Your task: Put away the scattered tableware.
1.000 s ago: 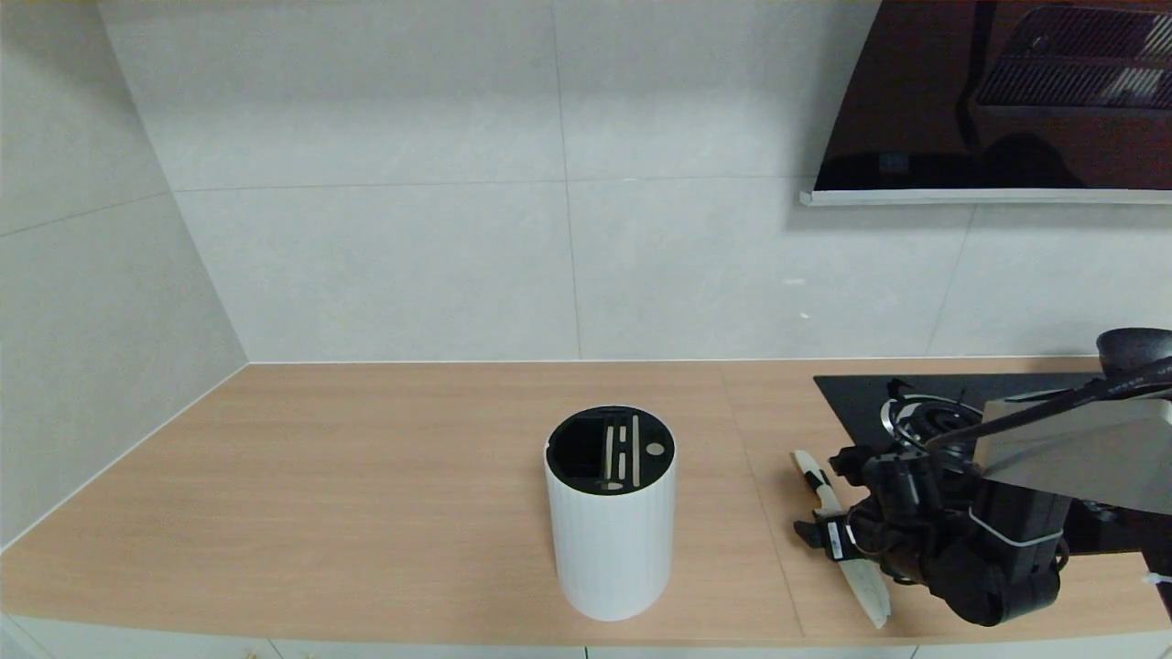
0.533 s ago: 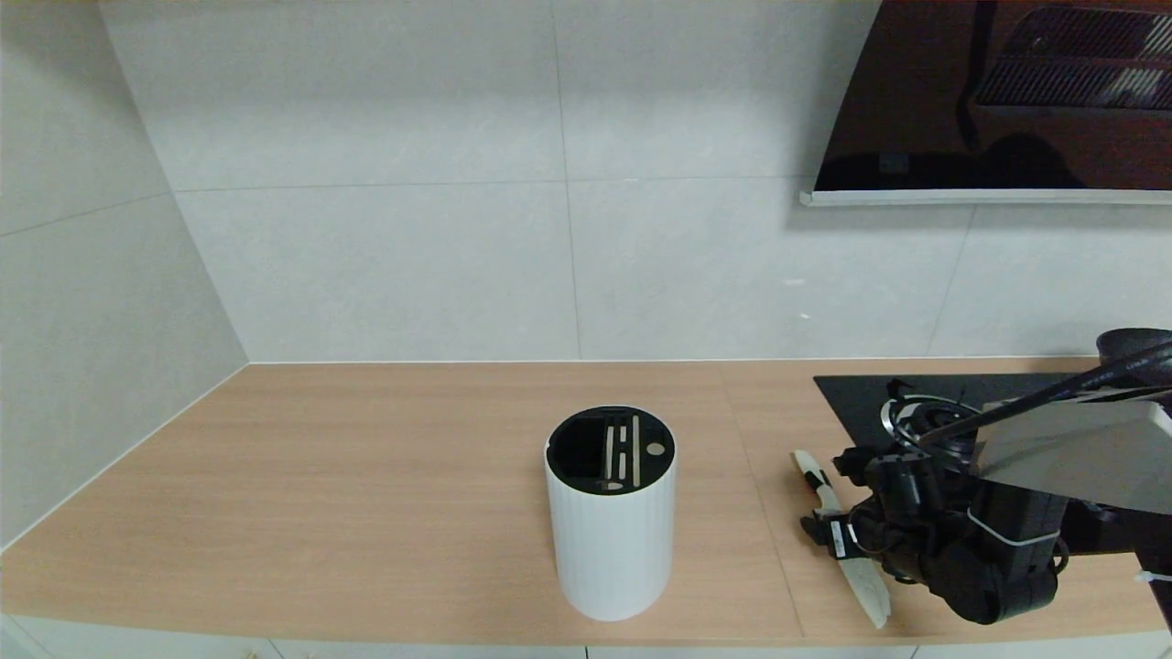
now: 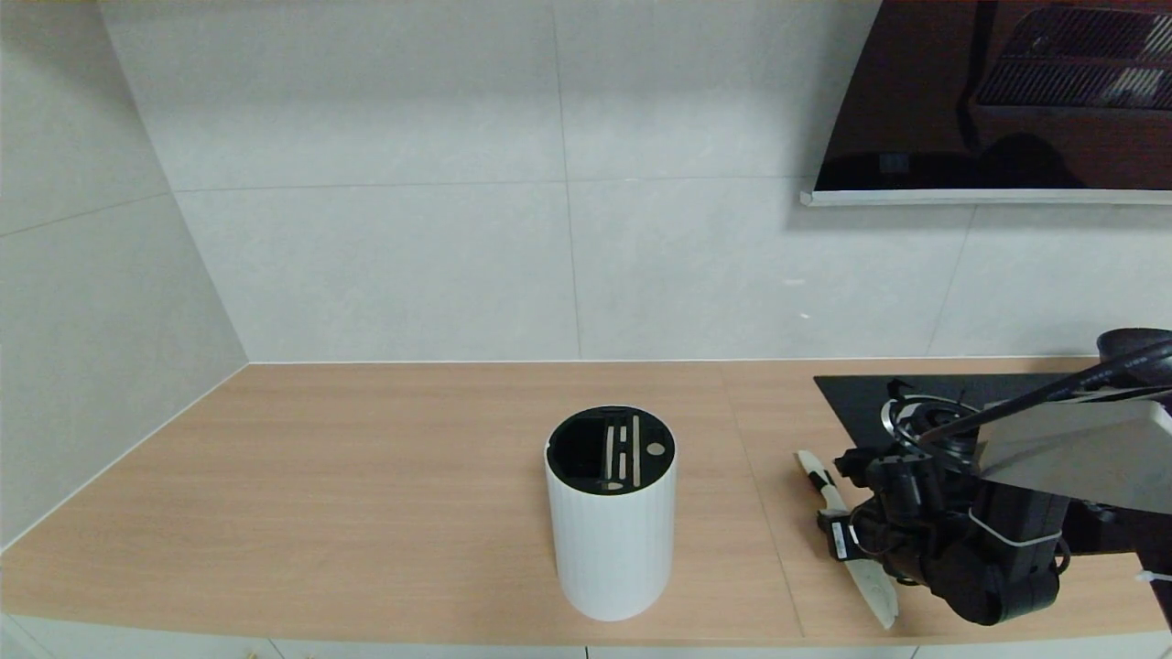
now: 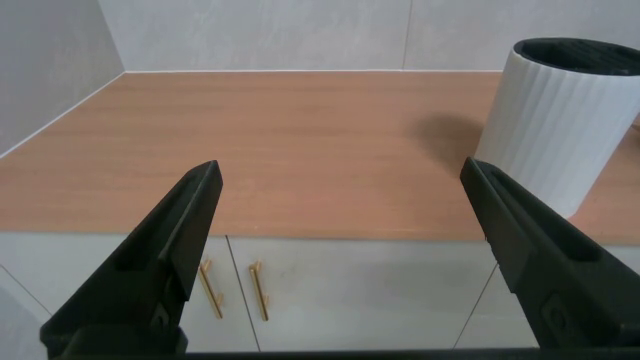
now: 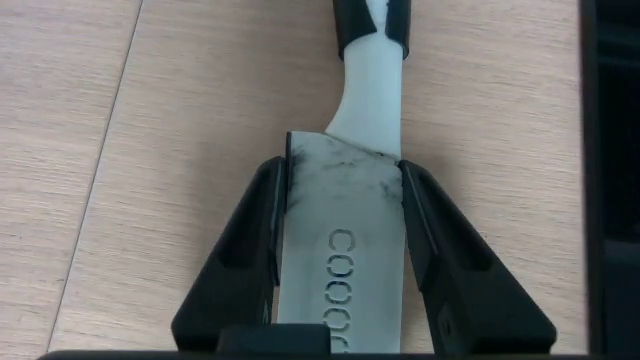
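A white knife (image 3: pixel 830 491) with a black-banded handle lies on the wooden counter (image 3: pixel 366 494), right of a white ribbed knife holder (image 3: pixel 612 540) with a black slotted top. My right gripper (image 3: pixel 856 540) is low over the knife and shut on it. In the right wrist view its fingers (image 5: pixel 262 235) press both edges of the marbled blade (image 5: pixel 345 250), just behind the handle. My left gripper (image 4: pixel 340 170) hangs open in front of the counter edge, well left of the holder (image 4: pixel 560 120), holding nothing.
A black hob (image 3: pixel 856 394) with a burner (image 3: pixel 920 416) sits just behind the right gripper. A dark range hood (image 3: pixel 989 101) hangs above it. Tiled walls close the back and left. White cabinet fronts with brass handles (image 4: pixel 260 290) lie below the counter.
The right gripper and the knife have shifted slightly to the right along the counter. The holder has not moved.
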Motion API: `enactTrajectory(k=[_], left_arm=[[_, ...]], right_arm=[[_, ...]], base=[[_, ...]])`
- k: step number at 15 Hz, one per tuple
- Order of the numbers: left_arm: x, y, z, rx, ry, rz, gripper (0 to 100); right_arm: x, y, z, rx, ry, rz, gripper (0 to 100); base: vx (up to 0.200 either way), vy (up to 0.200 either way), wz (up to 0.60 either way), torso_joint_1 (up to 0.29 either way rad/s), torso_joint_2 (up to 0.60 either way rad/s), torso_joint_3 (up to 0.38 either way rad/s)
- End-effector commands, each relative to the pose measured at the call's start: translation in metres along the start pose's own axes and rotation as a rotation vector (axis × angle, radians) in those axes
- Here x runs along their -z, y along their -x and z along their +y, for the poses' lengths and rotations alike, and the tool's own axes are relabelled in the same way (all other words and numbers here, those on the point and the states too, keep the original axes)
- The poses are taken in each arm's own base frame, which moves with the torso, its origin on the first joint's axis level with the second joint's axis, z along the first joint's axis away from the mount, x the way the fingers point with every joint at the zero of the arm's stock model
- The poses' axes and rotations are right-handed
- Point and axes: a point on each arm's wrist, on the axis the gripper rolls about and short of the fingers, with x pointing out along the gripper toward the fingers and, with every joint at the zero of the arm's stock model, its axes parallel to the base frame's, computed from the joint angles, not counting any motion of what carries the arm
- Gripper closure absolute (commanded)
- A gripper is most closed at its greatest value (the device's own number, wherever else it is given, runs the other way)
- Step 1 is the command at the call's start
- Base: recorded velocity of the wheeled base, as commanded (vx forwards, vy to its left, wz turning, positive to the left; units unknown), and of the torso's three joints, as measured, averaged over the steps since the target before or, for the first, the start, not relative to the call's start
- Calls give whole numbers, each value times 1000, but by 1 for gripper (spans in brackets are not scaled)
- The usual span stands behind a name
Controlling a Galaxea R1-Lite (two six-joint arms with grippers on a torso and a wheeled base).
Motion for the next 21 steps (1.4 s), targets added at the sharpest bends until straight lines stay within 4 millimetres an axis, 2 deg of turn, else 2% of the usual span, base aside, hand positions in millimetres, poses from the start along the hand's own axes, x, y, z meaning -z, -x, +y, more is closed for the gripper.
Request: enactTrajectory(k=[1, 5, 6, 7, 11, 12, 13, 14, 15, 16, 17, 18, 19, 20, 21], left_arm=[[0, 0, 0, 0, 0, -1, 0], [0, 0, 0, 0, 1, -1, 0], [0, 0, 0, 0, 1, -1, 0], [0, 0, 0, 0, 1, -1, 0], [-3, 1, 0, -2, -4, -20, 0], [-35, 10, 0, 6, 4, -164, 0], [-61, 16, 0, 41, 4, -187, 0], [-85, 17, 1, 110, -6, -140, 0], [-107, 11, 0, 179, -23, -46, 0], [-116, 6, -1, 204, -36, -3, 0], [-147, -25, -5, 263, -50, 101, 0], [-160, -47, -8, 289, -49, 157, 0], [-167, -63, -10, 301, -47, 186, 0], [-171, -91, -14, 332, -43, 235, 0], [-171, -120, -22, 374, -39, 248, 0]], right_arm=[[-14, 16, -3, 2, -12, -42, 100], [-55, 73, -11, 7, -26, -194, 100], [-61, 83, -12, 5, -28, -222, 100], [-61, 83, -12, 5, -28, -222, 100], [-81, 117, -12, 10, -37, -325, 100], [-95, 141, -15, 40, -51, -404, 100], [-108, 162, -18, 41, -63, -475, 100], [-125, 178, -20, 40, -67, -531, 100], [-150, 195, -20, 42, -47, -587, 100], [-160, 204, -20, 41, -37, -605, 100], [-187, 236, -7, -8, -18, -657, 100], [-197, 252, 4, -51, -5, -669, 100], [-201, 260, 13, -86, 5, -677, 100], [-200, 265, 32, -145, 25, -674, 100], [-192, 271, 54, -215, 54, -659, 100]], base=[[0, 0, 0, 0, 0, 0], [0, 0, 0, 0, 0, 0], [0, 0, 0, 0, 0, 0], [0, 0, 0, 0, 0, 0], [0, 0, 0, 0, 0, 0], [0, 0, 0, 0, 0, 0], [0, 0, 0, 0, 0, 0], [0, 0, 0, 0, 0, 0], [0, 0, 0, 0, 0, 0], [0, 0, 0, 0, 0, 0], [0, 0, 0, 0, 0, 0], [0, 0, 0, 0, 0, 0], [0, 0, 0, 0, 0, 0], [0, 0, 0, 0, 0, 0], [0, 0, 0, 0, 0, 0]])
